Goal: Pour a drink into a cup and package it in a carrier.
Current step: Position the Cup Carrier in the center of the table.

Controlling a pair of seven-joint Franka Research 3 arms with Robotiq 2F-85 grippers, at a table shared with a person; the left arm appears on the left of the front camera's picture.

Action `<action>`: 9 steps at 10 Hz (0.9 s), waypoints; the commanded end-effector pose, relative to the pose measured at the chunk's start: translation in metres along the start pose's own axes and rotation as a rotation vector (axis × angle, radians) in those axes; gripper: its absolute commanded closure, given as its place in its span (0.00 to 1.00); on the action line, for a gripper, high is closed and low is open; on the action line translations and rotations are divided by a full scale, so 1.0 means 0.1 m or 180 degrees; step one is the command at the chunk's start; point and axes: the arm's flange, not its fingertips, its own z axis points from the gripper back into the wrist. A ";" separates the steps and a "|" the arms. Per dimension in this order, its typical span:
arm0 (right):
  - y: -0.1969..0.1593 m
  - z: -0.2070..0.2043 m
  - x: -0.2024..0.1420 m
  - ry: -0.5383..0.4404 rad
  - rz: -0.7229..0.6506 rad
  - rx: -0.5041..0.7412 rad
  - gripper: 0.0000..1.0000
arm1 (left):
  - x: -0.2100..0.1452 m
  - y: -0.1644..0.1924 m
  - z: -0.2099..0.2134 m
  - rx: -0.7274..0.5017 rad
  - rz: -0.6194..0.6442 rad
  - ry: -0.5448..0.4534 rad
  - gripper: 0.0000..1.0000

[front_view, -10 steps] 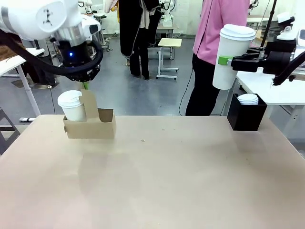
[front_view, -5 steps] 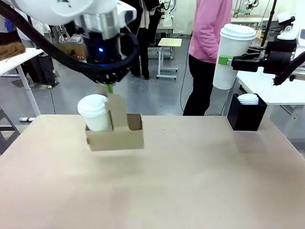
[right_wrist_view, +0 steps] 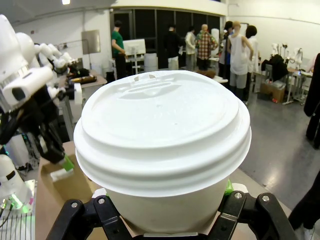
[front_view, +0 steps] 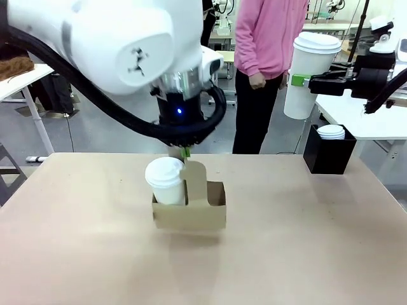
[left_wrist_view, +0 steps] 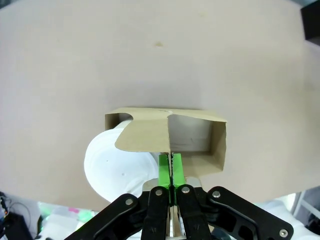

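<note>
My left gripper (front_view: 185,152) is shut on the upright handle panel of the brown cardboard carrier (front_view: 191,215), which hangs just above the table's middle. A white lidded cup (front_view: 165,180) sits in the carrier's left hole; the right hole is empty. In the left wrist view the green pads (left_wrist_view: 164,170) pinch the handle of the carrier (left_wrist_view: 200,137), with the cup's lid (left_wrist_view: 112,165) beside it. High at the right, my right gripper (front_view: 299,81) is shut on a second tall white lidded cup (front_view: 310,70), seen close in the right wrist view as the cup (right_wrist_view: 162,135). The drink is hidden under the lids.
A black box (front_view: 327,159) holding stacked white lids (front_view: 331,131) stands at the table's far right. A person in a pink top (front_view: 267,38) stands beyond the far edge. The tan table (front_view: 305,241) has free room at the front and right.
My left arm has carried the carrier with its cup from the far left toward the table's middle and nearer to me. The right arm has not moved. The person stepped left.
</note>
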 end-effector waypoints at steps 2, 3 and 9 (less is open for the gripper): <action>0.01 -0.01 0.03 -0.0010 0.0012 -0.0005 0.20 | -0.11 -0.13 -0.22 0.0068 0.0054 -0.0059 0.98; 0.01 -0.01 0.03 -0.0010 0.0012 -0.0005 0.20 | -0.15 -0.18 -0.29 0.0070 0.0035 -0.0008 0.98; 0.01 -0.01 0.03 -0.0010 0.0012 -0.0005 0.20 | -0.20 -0.26 -0.56 0.0223 -0.0027 0.0197 0.98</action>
